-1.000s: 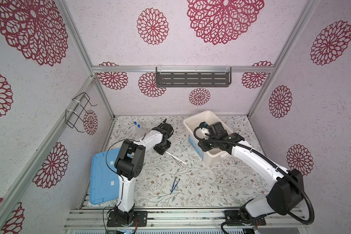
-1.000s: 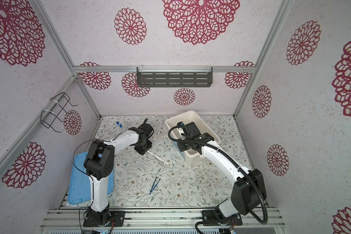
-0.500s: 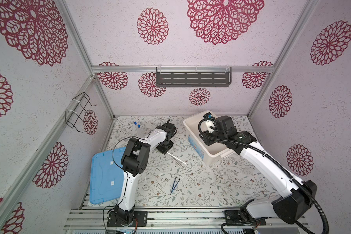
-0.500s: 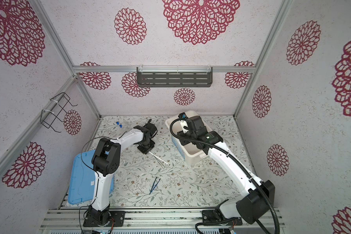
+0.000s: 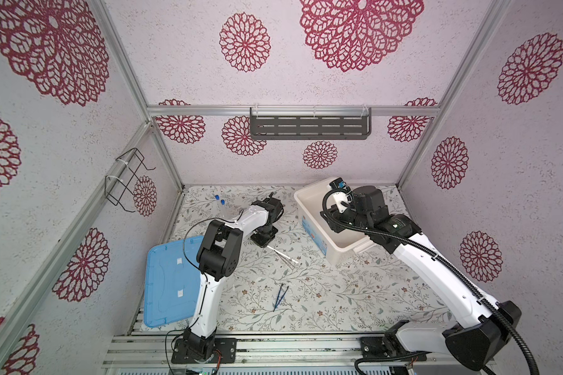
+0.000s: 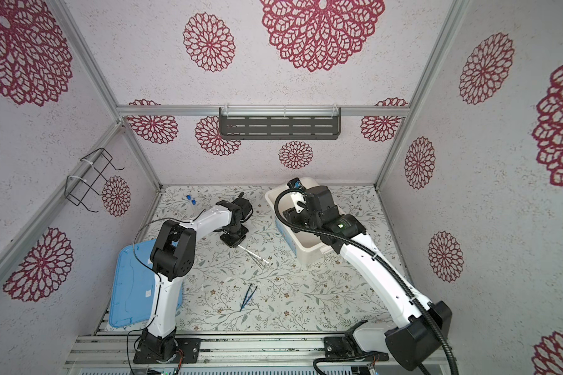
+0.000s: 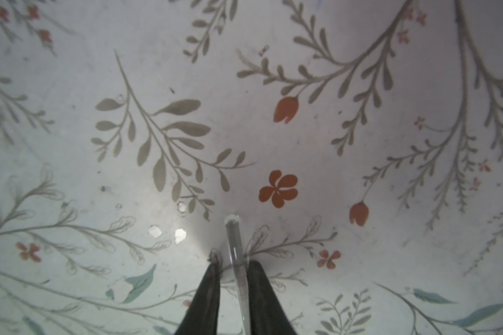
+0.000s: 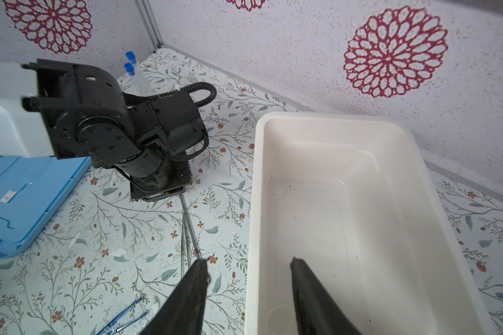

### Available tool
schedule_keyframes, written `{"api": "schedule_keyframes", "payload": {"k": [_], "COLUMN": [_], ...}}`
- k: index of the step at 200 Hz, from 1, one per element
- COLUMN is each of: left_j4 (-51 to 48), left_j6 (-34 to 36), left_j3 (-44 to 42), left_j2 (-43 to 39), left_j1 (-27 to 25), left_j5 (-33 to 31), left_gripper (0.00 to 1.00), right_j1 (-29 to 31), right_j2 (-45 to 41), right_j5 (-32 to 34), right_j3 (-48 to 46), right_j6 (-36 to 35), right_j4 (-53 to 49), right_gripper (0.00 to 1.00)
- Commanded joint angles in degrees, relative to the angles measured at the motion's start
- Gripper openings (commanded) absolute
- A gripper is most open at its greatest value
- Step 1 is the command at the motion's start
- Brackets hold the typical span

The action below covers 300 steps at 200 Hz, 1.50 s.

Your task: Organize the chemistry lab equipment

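Observation:
My left gripper point(image 7: 234, 262) is down on the floral table point(image 7: 302, 145), its fingers narrowly open around a thin clear rod point(image 7: 233, 240). The rod touches one finger, and a slit shows at the other. In both top views the left gripper point(image 5: 264, 238) point(image 6: 234, 239) sits at the rod's point(image 5: 280, 254) point(image 6: 252, 254) back end. My right gripper point(image 8: 248, 261) hangs open and empty over the left rim of the white tub point(image 8: 253, 203). Two blue-capped tubes point(image 5: 220, 203) point(image 8: 134, 69) lie at the back left. Dark blue tweezers point(image 5: 279, 297) point(image 8: 122, 316) lie at the front middle.
The light-blue lid point(image 5: 169, 285) point(image 8: 26, 188) lies at the front left, partly under my left arm. The tub point(image 5: 316, 240) stands at the back right. A wire rack point(image 5: 127, 181) hangs on the left wall and a grey shelf point(image 5: 309, 126) on the back wall.
My left gripper's fingers have drawn in around the rod. My right arm has swung up and back over the tub.

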Motion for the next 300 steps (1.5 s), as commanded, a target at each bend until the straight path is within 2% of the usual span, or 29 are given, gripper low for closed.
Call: {"api": "schedule_keyframes", "payload": {"k": [1,21,84,97,127,179,228,300], "left_j4": [2.21,1.82,1.52,1.65,2.66,2.05,0.87,0.48], "left_j6": [-1.74,-2.00,-3.87,-4.05,-4.24,-4.05,-3.65,-3.40], "left_j3": [-2.83,-2.38,-2.72,-2.72,-2.48,-0.88,-2.07,-5.08], "left_j2": [3.02,3.23,2.27,1.87,0.76,-2.20,-5.17,-8.44], "left_j1": [0.40,0.42,0.41,0.55,0.96,1.18,1.17,1.17], "left_j5": [1.33,0.77,0.80,0.94,1.56,2.84,2.92,2.86], "left_gripper": [0.18,0.07,0.08,0.08,0.07,0.05,0.05,0.06], "right_j1": [-0.11,-0.12,-0.04,0.06,2.37,10.05,14.46,15.93], "right_j2": [-2.87,-3.64,-3.68,-3.19,-2.11,-1.38,3.01,13.68], "right_j5": [-1.05,-1.49,-5.73,-8.33,-9.53,-5.14,-3.62,-1.72], "right_j3": [-0.60,-1.69,-4.02,-4.13,-4.57,-9.16,-14.40,-14.84], "right_j6": [-0.88,-1.07,-2.93,-4.28,-6.00,-7.77,-3.30,-3.57], "right_j4": [2.78,3.26,6.17,6.12,4.70,3.21,7.26,9.73], "right_gripper": [0.51,0.51,0.52,0.52,0.53,0.57,0.57,0.58]}}
